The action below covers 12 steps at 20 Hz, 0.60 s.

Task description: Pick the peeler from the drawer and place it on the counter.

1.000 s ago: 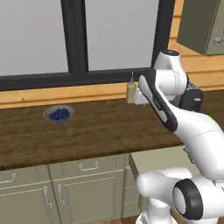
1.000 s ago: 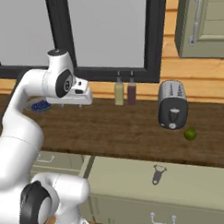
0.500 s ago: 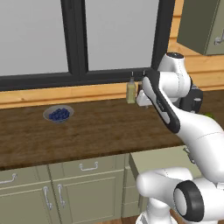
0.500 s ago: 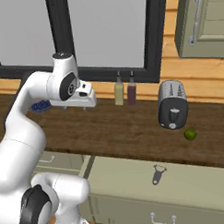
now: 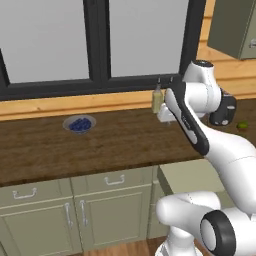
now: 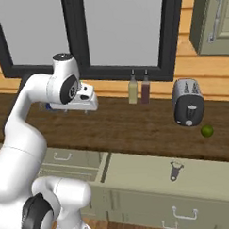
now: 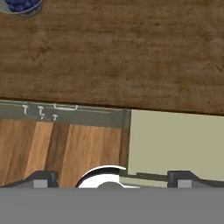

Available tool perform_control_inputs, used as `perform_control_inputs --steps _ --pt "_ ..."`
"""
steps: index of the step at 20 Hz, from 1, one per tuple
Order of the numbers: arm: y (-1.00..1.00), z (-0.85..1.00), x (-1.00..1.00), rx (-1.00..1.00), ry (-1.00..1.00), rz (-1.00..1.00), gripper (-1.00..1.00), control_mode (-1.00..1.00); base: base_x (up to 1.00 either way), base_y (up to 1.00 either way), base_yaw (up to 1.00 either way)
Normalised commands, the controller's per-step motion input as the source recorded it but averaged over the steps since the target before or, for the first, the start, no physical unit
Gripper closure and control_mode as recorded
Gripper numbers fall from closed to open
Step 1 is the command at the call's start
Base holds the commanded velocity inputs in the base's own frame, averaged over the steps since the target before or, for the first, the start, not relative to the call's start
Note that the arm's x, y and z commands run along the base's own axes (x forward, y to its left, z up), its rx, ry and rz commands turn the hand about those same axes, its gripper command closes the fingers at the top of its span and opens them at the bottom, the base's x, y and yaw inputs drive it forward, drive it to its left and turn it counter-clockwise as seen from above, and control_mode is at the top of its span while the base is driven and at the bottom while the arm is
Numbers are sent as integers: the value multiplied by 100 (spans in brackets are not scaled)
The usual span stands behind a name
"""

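Currently the gripper (image 7: 109,177) hangs above the front edge of the counter (image 7: 113,52), looking straight down; its two dark fingertips (image 7: 41,178) stand far apart at the bottom of the hand view, so the jaws are spread wide with nothing between them. Directly below lie the dark wood-grain worktop, the olive cabinet fronts with silver handles, the wooden floor, and a corner of the drawer (image 7: 175,140), whose pale-green floor is exposed. From the right base view, the white hand (image 6: 82,100) is held over the left part of the counter (image 6: 136,129), just to the left of the drawer (image 6: 138,174), which is pulled out beneath the worktop. The peeler (image 6: 176,170) lies flat on the drawer floor near the middle of its width, dark handle pointing to the front. On the counter behind it stand a toaster (image 6: 187,108), a lime (image 6: 207,130) just beside it, and two bottles (image 6: 139,89) against the wall ledge. A bowl of blueberries (image 5: 79,124) sits on the worktop to the far left.
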Motion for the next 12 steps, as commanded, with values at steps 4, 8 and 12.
perform_control_inputs --steps 4,8,12 --pt "0 0 0 0 0 0 -100 100 -33 91 -27" --pt "0 0 0 0 0 0 -100 100 -9 54 -46" --pt "0 0 0 0 0 0 -100 100 0 22 -49"
